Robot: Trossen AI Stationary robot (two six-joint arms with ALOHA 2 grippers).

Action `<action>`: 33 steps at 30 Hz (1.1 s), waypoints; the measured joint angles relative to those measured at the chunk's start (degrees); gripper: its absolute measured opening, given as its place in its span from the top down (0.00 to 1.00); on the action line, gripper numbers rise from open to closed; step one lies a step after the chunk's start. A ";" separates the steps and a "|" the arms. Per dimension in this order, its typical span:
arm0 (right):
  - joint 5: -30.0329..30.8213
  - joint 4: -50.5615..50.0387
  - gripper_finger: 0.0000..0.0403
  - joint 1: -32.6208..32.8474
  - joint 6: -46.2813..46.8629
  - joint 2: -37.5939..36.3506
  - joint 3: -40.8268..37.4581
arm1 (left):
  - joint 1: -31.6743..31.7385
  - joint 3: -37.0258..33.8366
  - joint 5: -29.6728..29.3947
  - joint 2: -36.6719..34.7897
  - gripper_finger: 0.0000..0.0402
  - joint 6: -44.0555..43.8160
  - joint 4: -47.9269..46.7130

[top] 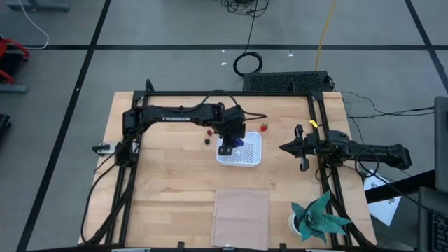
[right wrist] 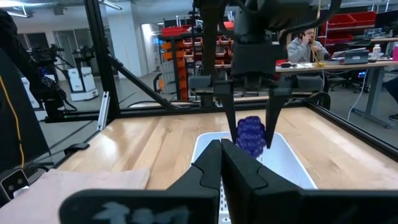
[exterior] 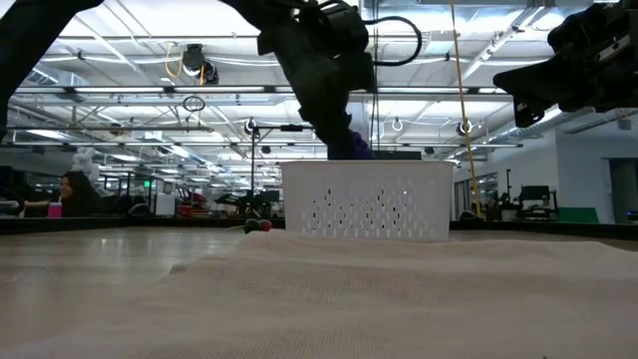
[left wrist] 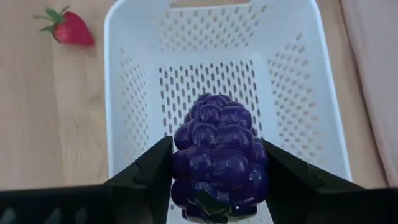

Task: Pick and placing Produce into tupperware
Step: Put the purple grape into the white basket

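My left gripper (left wrist: 217,171) hangs over the white tupperware (top: 248,155), shut on the purple-blue bunch (left wrist: 217,143). That bunch also shows between its fingers in the right wrist view (right wrist: 251,134) and just above the tupperware's rim in the low view (exterior: 355,148). The red strawberry piece (top: 264,127) lies on the table beyond the tupperware's far right corner. The two small berries (top: 208,135) lie on the table at the tupperware's left. My right gripper (top: 285,148) waits shut to the right of the tupperware, in the air. My left gripper pinches the purple-blue bunch by its two flanks (left wrist: 180,158), one finger (right wrist: 229,118) on each side. The fingers come from above, pointing down. The bunch hangs between them, its lower part inside the tupperware's walls (left wrist: 121,124); whether it touches the bottom, I cannot tell.
A flat pale pink-beige cloth (top: 241,213) lies on the table near its front edge. The teal paper plant (top: 318,218) stands at the near right corner. A black frame (top: 318,119) borders the table's far and right sides. Bare wood (top: 168,175) lies left of the tupperware.
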 joint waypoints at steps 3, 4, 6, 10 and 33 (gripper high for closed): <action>0.00 0.03 1.00 0.01 0.00 0.00 0.00 | -0.34 -0.87 -0.85 0.00 0.53 -1.12 0.64; 0.00 0.05 1.00 0.01 0.00 0.00 0.00 | -0.53 -1.37 -1.84 0.00 0.53 -1.34 1.51; 0.00 0.05 1.00 0.00 0.00 -0.02 0.00 | -0.70 -2.60 -3.23 0.00 0.53 -2.45 3.33; 0.00 0.06 1.00 0.01 0.00 -0.01 0.00 | -0.62 -5.15 -4.06 0.00 0.53 -4.71 7.16; 0.00 0.12 1.00 0.01 0.02 -0.02 0.00 | 0.70 -8.52 -7.75 3.51 0.53 -7.14 11.31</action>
